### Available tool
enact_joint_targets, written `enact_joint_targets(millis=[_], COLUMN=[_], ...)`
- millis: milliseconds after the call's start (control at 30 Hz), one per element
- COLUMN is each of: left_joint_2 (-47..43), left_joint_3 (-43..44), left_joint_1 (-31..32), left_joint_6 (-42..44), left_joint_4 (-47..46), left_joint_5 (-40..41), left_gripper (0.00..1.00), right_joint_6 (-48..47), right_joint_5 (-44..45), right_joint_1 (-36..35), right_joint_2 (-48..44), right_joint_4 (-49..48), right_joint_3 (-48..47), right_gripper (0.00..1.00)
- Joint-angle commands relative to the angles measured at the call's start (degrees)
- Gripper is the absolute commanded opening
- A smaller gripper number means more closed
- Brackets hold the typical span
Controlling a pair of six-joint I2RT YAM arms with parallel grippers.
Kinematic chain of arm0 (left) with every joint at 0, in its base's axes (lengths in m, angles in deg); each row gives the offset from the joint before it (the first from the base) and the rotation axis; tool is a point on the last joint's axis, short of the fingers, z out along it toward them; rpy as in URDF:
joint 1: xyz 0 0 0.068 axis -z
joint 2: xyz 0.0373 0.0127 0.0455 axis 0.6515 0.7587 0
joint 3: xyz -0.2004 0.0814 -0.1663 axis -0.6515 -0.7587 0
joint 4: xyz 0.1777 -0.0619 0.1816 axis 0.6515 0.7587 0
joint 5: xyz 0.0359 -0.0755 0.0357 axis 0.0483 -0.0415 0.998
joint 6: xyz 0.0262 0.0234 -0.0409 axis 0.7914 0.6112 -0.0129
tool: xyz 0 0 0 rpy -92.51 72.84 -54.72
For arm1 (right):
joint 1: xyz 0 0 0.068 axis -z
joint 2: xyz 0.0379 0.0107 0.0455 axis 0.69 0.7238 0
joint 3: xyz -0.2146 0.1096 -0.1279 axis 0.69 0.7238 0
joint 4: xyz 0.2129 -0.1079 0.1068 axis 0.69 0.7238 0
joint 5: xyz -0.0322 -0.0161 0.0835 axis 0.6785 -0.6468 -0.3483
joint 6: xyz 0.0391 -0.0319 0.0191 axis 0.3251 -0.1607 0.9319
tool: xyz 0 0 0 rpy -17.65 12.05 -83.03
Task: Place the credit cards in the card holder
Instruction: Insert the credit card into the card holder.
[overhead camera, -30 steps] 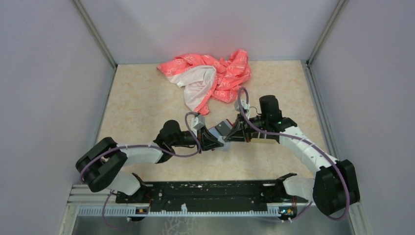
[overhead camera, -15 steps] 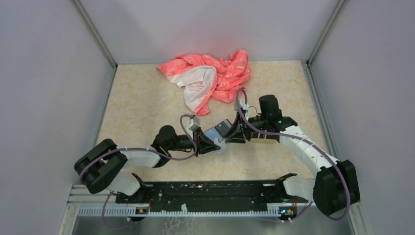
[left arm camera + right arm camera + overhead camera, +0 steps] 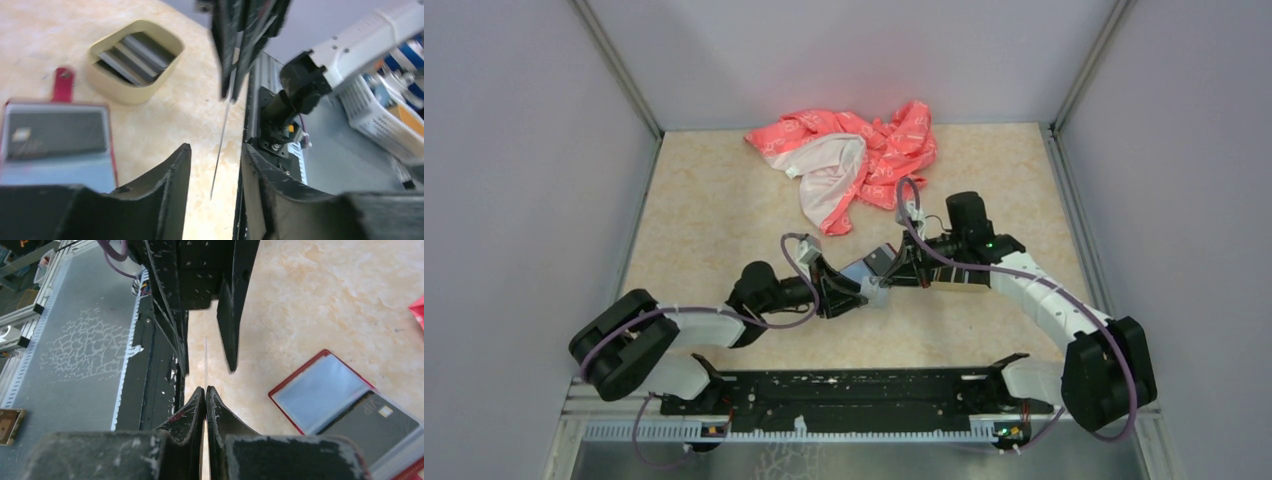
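**Right gripper** (image 3: pixel 206 392): jaws pressed together on one end of a credit card (image 3: pixel 222 135). The card shows edge-on as a thin pale line, held off the table (image 3: pixel 325 290). Its long axis runs straight from the right gripper's tips toward the left gripper (image 3: pixel 216 150).

**Left gripper:** jaws apart, one finger on either side of the card's free end. A gap shows on both sides and no contact is visible.

**Meeting point:** just beside the card holder (image 3: pixel 315 392), on the side nearer the arm bases. Both grippers hang about equally near the holder; which is nearer cannot be told.

**Card holder:** opened flat on the table, inner faces up. One grey-blue face is bare. The adjoining face carries a black stowed card (image 3: pixel 380 425) marked VIP, apparently seated in a pocket.

**Tray** (image 3: pixel 120 92): on the right arm's side of the holder and apart from it, with several spare cards (image 3: pixel 132 55) leaning on edge inside.

**Cloth** (image 3: pixel 854 160): pink and white, on the far side of the holder and well apart from it.

**Reading:** the step in hand looks like a mid-air hand-over or re-grip. The coming move turns on the left jaws closing squarely on the card's flat faces, which stand between them. The card would then need turning from edge-on toward the holder's bare face before it slides into a pocket.
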Motion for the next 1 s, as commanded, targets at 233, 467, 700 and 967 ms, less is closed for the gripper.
enact_joint_targets(millis=[233, 467, 700, 967], left_joint_2=[-8.9, 0.7, 14.0, 23.9], left_joint_3=[-11.9, -6.1, 4.5, 10.7], left_joint_1=[-2.3, -2.2, -0.7, 0.6], left_joint_6=[-23.1, -27.3, -29.0, -27.3], left_joint_4=[13.8, 10.2, 9.2, 16.7], left_joint_5=[22.0, 19.3, 16.0, 17.2], left_gripper=[0.60, 0.57, 0.44, 0.37], right_joint_6=[14.2, 15.1, 16.3, 17.0], right_joint_5=[9.8, 15.1, 17.3, 18.3], right_joint_1=[8.1, 9.0, 10.8, 11.0], right_joint_2=[6.3, 12.5, 13.4, 13.9], right_joint_4=[-10.4, -8.3, -9.7, -10.0], right_joint_3=[-1.8, -4.9, -4.2, -4.1], right_gripper=[0.00, 0.00, 0.00, 0.00])
